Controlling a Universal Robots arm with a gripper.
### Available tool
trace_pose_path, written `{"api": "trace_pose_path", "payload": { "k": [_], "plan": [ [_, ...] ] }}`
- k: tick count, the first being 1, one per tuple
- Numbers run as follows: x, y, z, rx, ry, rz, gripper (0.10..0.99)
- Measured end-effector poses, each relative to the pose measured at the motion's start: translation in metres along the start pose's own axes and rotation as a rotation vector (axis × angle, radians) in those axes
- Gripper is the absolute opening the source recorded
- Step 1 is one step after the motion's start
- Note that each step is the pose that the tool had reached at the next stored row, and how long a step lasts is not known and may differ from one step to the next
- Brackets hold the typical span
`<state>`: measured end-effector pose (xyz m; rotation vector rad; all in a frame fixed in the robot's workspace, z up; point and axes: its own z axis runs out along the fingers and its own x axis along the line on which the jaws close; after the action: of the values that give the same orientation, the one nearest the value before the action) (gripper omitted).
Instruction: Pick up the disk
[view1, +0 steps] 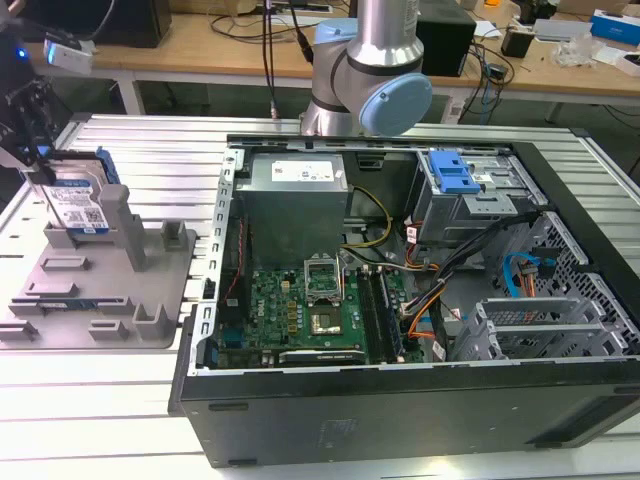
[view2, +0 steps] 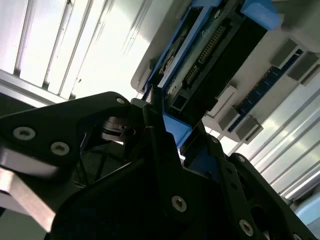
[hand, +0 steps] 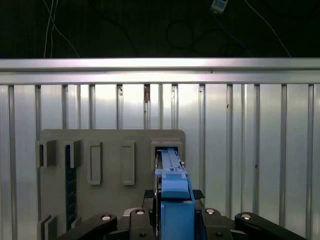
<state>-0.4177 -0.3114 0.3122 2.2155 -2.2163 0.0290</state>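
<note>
The disk (view1: 78, 203) stands on edge in the grey fixture tray (view1: 110, 295) at the exterior view's left, its white-and-blue label facing the camera and blue rails along its sides. My gripper (view1: 33, 160) comes down on its top edge from the upper left. In the first wrist view the disk's blue rail (hand: 172, 172) runs straight between my black fingers (hand: 150, 196), which press against both its sides. The second wrist view has the disk's connector end (view2: 210, 55) just past the gripper (view2: 172, 125), held at its blue rail. The disk's lower edge sits among the tray's posts.
An open computer case (view1: 400, 300) fills the middle and the exterior view's right, with a blue-latched drive cage (view1: 455, 175) at its back. The arm's base (view1: 365, 70) rises behind it. Upright posts (view1: 135, 235) stand close beside the disk. Ribbed metal table (view1: 100, 410) surrounds the tray.
</note>
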Motion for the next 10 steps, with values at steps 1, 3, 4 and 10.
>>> {"api": "trace_pose_path", "payload": {
  "k": [1,3,4,10],
  "plan": [
    [0.0002,-0.0001,-0.0094,0.000,0.0000,0.000,0.369],
    [0.0004,-0.0002,-0.0220,0.000,-0.0001,0.000,0.369],
    [0.0005,-0.0002,-0.0306,0.000,-0.0001,0.000,0.369],
    [0.0014,-0.0006,-0.0749,0.000,-0.0002,0.000,0.369]
  ]
}}
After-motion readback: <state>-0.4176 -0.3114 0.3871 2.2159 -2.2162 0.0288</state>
